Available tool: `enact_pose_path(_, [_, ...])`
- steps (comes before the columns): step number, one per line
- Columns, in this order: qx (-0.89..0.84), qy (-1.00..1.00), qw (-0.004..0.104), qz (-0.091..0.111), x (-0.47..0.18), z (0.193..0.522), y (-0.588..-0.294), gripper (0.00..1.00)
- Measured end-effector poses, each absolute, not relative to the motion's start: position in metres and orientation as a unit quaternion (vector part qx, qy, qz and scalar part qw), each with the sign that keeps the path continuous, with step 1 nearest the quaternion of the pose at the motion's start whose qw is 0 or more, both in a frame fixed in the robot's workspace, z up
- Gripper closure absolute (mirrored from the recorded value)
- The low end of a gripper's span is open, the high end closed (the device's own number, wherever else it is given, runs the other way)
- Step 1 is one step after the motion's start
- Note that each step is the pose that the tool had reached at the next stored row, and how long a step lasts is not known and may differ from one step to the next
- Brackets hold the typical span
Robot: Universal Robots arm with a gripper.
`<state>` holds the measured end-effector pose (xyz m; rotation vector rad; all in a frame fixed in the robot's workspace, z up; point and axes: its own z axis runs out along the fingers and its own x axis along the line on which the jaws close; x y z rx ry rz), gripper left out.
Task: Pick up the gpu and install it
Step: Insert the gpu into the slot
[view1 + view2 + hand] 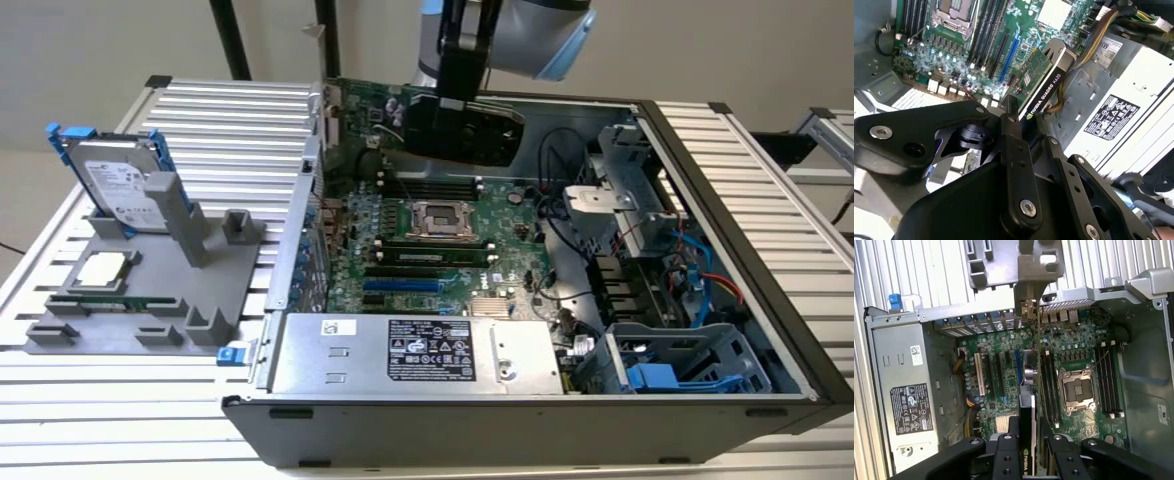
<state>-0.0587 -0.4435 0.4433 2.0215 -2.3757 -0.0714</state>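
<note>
The gpu (463, 128) hangs upright above the open computer case (721, 200), over the far part of the green motherboard (427, 235). My gripper (461, 98) is shut on its top edge. In the second wrist view the gpu (1046, 75) shows its green board on one face and its black cooler on the other, reaching down from the gripper (1016, 122). The first wrist view has the gpu (1028, 405) edge-on below the gripper (1026, 427), its metal bracket (1031, 280) near the case's rear slots. It hovers over the blue slot (1017, 365), apart from the board.
The silver power supply (414, 350) fills the case's near side. A drive cage (681, 360) and cables (694, 270) sit at the exterior view's right. On the exterior view's left a grey fixture (200, 290) holds a hard drive (118, 180) and a processor (104, 270).
</note>
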Motion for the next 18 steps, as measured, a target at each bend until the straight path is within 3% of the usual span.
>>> enact_pose_path(18, [0.680, -0.733, 0.012, -0.022, -0.0586, 0.4433, -0.4435, 1.00])
